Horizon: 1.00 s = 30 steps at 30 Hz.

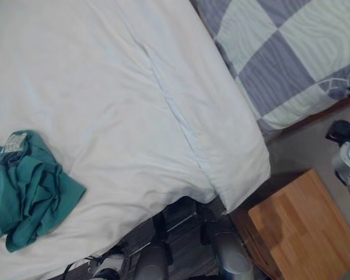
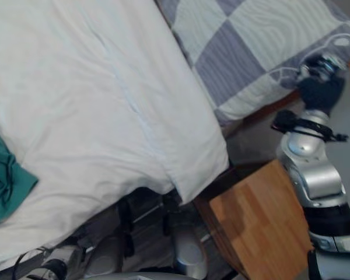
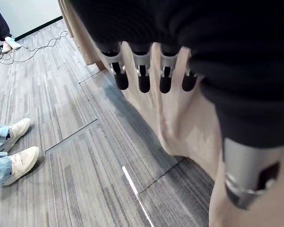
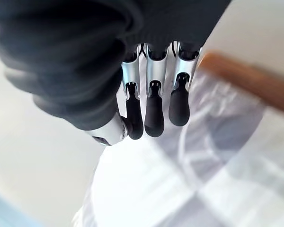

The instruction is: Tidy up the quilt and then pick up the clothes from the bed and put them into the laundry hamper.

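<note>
Lighting: even, soft indoor, fairly bright. White quilt (image 1: pixel 105 87) near washed out, folds faint. Deep shadow under its hanging edge; softer shadow on wooden nightstand (image 1: pixel 303 227). Right wrist view: bedding behind right hand (image 4: pixel 154 101) out of focus, blurred. Left wrist view: floor (image 3: pixel 61 142) sharp, no glare.

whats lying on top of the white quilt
A crumpled teal green garment lies on the white quilt near its front edge, a pale label showing on its upper part. Whatever lies under the quilt is covered and cannot be seen.
</note>
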Tool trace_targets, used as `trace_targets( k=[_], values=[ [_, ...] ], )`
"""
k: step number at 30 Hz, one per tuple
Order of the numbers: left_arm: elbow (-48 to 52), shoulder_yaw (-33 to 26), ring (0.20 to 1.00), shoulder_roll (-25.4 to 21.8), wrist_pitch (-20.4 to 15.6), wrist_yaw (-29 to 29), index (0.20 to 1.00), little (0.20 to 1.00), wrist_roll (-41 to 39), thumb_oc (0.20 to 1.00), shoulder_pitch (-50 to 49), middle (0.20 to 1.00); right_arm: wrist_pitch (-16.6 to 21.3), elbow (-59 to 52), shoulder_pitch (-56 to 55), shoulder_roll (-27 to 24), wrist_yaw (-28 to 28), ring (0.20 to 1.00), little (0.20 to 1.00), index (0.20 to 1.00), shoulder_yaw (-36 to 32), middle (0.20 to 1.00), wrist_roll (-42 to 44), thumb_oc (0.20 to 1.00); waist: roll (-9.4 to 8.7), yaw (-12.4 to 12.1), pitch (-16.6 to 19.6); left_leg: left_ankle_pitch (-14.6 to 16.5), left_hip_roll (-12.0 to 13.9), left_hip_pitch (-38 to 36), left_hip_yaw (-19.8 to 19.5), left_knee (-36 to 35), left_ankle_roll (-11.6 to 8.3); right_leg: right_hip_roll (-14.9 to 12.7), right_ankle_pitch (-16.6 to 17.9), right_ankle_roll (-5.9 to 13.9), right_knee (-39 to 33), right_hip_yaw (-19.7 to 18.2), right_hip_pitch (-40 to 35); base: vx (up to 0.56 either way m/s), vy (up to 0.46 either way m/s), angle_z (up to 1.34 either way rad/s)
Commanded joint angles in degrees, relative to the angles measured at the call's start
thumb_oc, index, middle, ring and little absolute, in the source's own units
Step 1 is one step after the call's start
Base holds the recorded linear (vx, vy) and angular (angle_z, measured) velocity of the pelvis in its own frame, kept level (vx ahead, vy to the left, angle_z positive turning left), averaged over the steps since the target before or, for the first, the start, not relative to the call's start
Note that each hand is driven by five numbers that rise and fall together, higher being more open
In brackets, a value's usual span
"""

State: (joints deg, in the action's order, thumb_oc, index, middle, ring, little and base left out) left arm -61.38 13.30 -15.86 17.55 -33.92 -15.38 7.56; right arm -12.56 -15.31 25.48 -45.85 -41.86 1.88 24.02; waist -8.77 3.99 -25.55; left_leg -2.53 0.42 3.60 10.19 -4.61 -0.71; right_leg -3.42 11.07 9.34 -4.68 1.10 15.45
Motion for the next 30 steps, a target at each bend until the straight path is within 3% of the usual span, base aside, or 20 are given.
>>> trace_targets(
  k=[1, 6, 10, 13, 18, 24, 27, 30],
  values=[
    [-4.58, 0.11, 1.000, -0.40, 0.88, -2.54, 1.000, 1.000, -1.08, 1.000, 1.79, 1.000, 1.30, -1.26, 5.15, 1.70, 3.30, 0.200, 0.200, 0.200, 3.21, 0.200, -8.17, 0.200, 3.23, -2.63, -0.56, 3.97, -0.92, 2.86, -4.71, -0.39, -0.44, -4.43, -4.00, 2.40, 3.24, 0.90, -3.55, 0.02, -0.048, 0.15],
    [-5.59, 2.90, 1.000, 0.32, 0.42, -1.67, 1.000, 1.000, 0.03, 1.000, 3.46, 1.000, -3.63, 4.77, 16.92, 6.19, 3.24, 0.200, 0.200, 0.200, 11.57, 0.200, -11.96, 0.200, 5.01, -5.19, -1.79, 3.22, -1.06, 4.22, -5.32, -0.39, -0.57, -4.93, -4.25, 1.62, 3.02, 2.08, -3.48, 0.02, -0.113, 0.04],
    [-5.72, 3.84, 1.000, 0.59, 0.55, -0.52, 1.000, 1.000, 0.42, 1.000, 3.83, 1.000, -3.44, 8.63, 22.36, 7.79, 3.70, 0.200, 0.200, 0.200, 14.77, 0.200, -11.96, 0.200, 5.94, -6.31, -2.71, 2.79, -1.34, 5.65, -6.03, -0.39, -0.55, -4.93, -4.40, 1.21, 3.08, 2.07, -2.63, 0.00, -0.082, 0.25],
    [-5.93, 4.92, 1.000, 0.59, 0.15, 0.60, 1.000, 1.000, -0.17, 1.000, 3.78, 1.000, -2.46, 8.19, 25.78, 10.00, 7.48, 0.200, 0.200, 0.200, 17.79, 0.200, -12.66, 0.200, 6.84, -7.28, -3.50, 2.36, -1.65, 6.45, -6.51, -0.39, -0.79, -4.79, -4.93, 0.72, 3.40, 2.66, -2.16, 0.01, -0.015, 0.08],
    [-4.83, 6.62, 1.000, 1.10, -3.26, 0.29, 1.000, 1.000, 5.29, 1.000, 5.45, 1.000, -5.97, 11.96, 28.94, 14.11, 9.20, 0.200, 0.200, 0.200, 23.68, 0.200, -16.96, 0.200, 7.74, -8.41, -4.24, 1.74, -1.88, 7.49, -6.66, -0.39, -1.04, -5.08, -5.51, 0.47, 4.37, 2.79, -0.94, 0.03, 0.008, 0.02],
    [-4.19, 8.20, 1.000, 1.38, -2.57, 0.33, 1.000, 1.000, 0.63, 1.000, 6.53, 1.000, -12.61, 26.12, 20.49, 19.98, 2.03, 0.200, 0.200, 0.200, 25.99, 0.200, -16.24, 0.200, 9.11, -6.82, -4.25, 0.64, -1.62, 12.67, -5.91, -0.39, -1.21, -5.10, -5.10, 0.20, 5.13, 1.05, 4.67, 0.02, 0.029, 0.15],
    [-4.13, 6.53, 1.000, 1.86, -3.66, 0.72, 1.000, 1.000, 0.07, 1.000, 5.38, 1.000, -12.22, 29.15, 12.40, 20.08, -1.74, 0.200, 0.200, 0.200, 22.98, 0.200, -16.18, 0.200, 9.46, -5.20, -4.25, 0.65, -1.45, 14.42, -4.95, -0.39, -1.07, -5.12, -4.56, 0.28, 5.00, -0.03, 6.73, 0.01, 0.097, 0.08],
    [-2.63, 5.17, 1.000, 1.73, -4.82, 1.44, 1.000, 1.000, 0.21, 1.000, 3.81, 1.000, -11.87, 32.78, -0.06, 17.82, -5.78, 0.200, 0.200, 0.200, 16.73, 0.200, -20.95, 0.200, 10.21, -2.02, -4.25, 0.43, -1.35, 16.64, -3.66, -0.39, -0.82, -4.80, -3.66, 0.40, 5.00, -2.33, 9.83, 0.00, 0.113, 0.05]
  ],
)
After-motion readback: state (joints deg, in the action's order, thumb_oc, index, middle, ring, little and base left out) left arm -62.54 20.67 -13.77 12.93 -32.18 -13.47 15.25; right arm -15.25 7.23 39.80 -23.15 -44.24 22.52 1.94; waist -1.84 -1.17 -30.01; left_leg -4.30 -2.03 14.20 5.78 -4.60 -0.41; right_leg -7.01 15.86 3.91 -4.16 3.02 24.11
